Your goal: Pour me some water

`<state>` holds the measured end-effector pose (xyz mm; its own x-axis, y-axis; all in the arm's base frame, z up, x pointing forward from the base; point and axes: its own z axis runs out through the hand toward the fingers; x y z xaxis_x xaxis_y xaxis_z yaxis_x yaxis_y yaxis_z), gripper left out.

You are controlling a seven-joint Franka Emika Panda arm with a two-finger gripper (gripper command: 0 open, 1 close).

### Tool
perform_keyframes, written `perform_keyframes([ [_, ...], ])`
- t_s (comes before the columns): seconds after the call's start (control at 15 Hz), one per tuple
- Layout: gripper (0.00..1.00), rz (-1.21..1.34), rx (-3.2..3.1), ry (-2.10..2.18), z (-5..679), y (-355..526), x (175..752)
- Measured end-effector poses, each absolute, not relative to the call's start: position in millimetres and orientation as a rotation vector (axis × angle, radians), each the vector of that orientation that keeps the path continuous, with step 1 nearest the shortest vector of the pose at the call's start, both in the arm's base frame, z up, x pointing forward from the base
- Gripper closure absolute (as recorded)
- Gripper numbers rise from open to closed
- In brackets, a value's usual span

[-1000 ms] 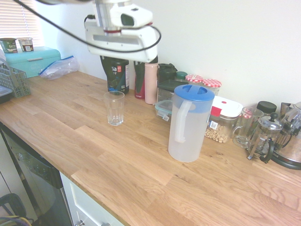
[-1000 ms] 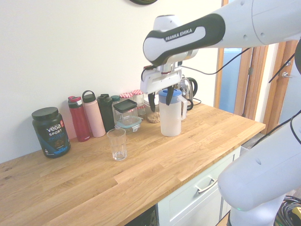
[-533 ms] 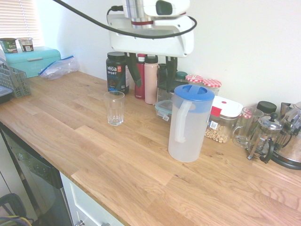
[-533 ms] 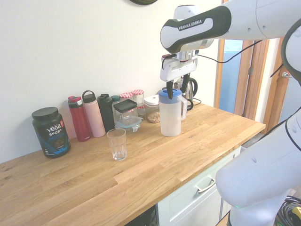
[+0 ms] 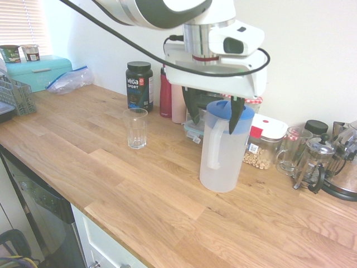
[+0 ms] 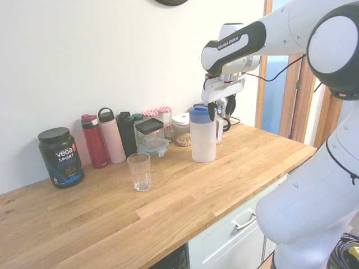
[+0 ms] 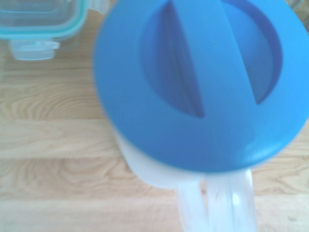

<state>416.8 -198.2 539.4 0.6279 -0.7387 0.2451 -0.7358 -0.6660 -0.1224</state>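
A white robot arm holds its gripper [image 5: 215, 114] directly above a tall frosted-white jug [image 5: 221, 153] on a wooden kitchen counter [image 5: 111, 173], the two dark fingers [image 5: 235, 117] spread wide and hanging down at the handle side of the jug's blue lid [image 5: 226, 110], gripping nothing. The jug stands upright toward the right part of the counter, its white handle [image 5: 213, 144] facing the near edge; whatever water it holds cannot be made out through the frosted wall. In the wrist view the blue lid [image 7: 203, 82] fills most of the picture, seen from straight overhead, with the handle [image 7: 217, 203] below it and a corner of a clear food container [image 7: 43, 21] beside it. An empty drinking glass [image 5: 135, 128] stands well apart to the left of the jug. Along the far wall sit a black Vega tub [image 5: 139, 85], a red bottle [image 6: 94, 141], a pink bottle [image 6: 111, 138] and jars, with a glass French press [image 5: 314, 163] and a kettle [image 5: 345, 167] to the right.
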Motion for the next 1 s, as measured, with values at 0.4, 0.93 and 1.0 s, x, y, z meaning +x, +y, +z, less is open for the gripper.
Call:
perform_keyframes([
  [0.4, 1.0, -0.439, -2.798, 1.294, 510, -206, 439],
  [0.93, 1.0, -0.43, -2.786, 1.294, 506, -204, 442],
  [1.0, 1.0, -0.43, -2.785, 1.294, 506, -204, 442],
])
